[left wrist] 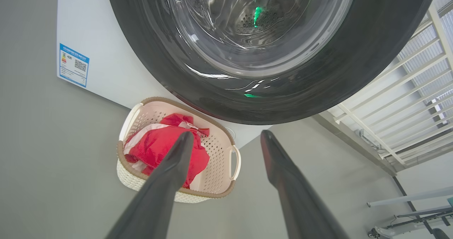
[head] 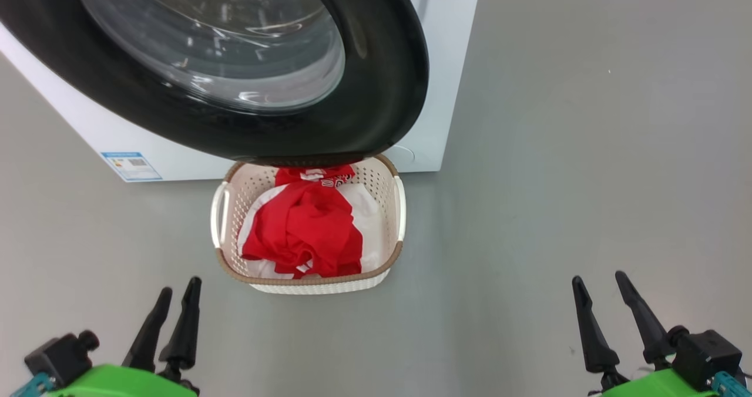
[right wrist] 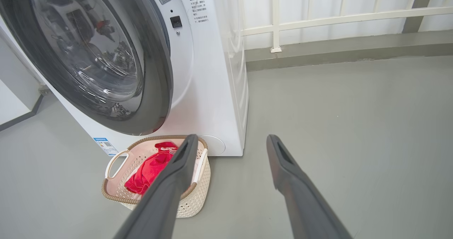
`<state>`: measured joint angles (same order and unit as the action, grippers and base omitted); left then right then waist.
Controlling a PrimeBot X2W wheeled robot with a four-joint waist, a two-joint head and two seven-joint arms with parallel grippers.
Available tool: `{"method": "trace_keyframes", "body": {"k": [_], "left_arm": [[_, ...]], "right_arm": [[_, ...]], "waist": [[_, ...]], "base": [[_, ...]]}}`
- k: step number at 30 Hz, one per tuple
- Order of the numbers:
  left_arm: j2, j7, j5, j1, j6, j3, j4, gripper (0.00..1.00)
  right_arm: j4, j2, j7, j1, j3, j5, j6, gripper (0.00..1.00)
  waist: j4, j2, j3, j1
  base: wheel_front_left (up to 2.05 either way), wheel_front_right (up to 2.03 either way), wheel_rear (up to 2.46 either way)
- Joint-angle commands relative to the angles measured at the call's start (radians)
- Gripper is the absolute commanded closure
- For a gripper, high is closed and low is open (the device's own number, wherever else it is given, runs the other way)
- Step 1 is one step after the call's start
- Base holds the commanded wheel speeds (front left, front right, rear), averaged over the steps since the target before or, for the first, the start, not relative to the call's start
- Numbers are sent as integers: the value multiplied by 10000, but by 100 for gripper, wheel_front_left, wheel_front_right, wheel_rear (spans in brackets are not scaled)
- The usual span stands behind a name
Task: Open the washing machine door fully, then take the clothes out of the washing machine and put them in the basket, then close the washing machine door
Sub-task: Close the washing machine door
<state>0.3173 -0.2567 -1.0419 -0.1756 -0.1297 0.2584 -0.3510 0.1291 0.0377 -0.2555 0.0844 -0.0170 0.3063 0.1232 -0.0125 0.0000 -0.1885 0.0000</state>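
The cream basket [head: 322,288] stands on the floor right before the white washing machine [head: 447,62], with the red and white clothes [head: 305,226] piled inside it. The washing machine door [head: 385,91], black-rimmed with a glass bowl, hangs over the basket's far end; in the right wrist view its right edge [right wrist: 157,90] stands a little off the front panel. My left gripper [head: 180,286] is open and empty at the lower left, short of the basket. My right gripper [head: 599,277] is open and empty at the lower right, well to the basket's right.
Grey floor [head: 587,150] lies all around the basket and to the right of the machine. A white railing [right wrist: 318,19] on a low kerb runs behind the machine. A blue label [left wrist: 73,65] sits low on the machine's front.
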Motion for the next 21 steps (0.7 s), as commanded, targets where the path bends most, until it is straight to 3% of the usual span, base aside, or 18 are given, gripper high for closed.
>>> {"method": "trace_keyframes", "body": {"k": [1, 21], "left_arm": [[176, -51, 461, 126, -10, -571, 290, 0], [-759, -51, 4331, 1609, -10, -2504, 1096, 0]], "right_arm": [[-204, 125, -63, 103, 175, -74, 75, 0], [-192, 125, -63, 774, -328, 64, 75, 0]], "waist": [[145, 0, 163, 0], [439, 0, 814, 0]], "base": [[0, 0, 0], [0, 0, 0]]}}
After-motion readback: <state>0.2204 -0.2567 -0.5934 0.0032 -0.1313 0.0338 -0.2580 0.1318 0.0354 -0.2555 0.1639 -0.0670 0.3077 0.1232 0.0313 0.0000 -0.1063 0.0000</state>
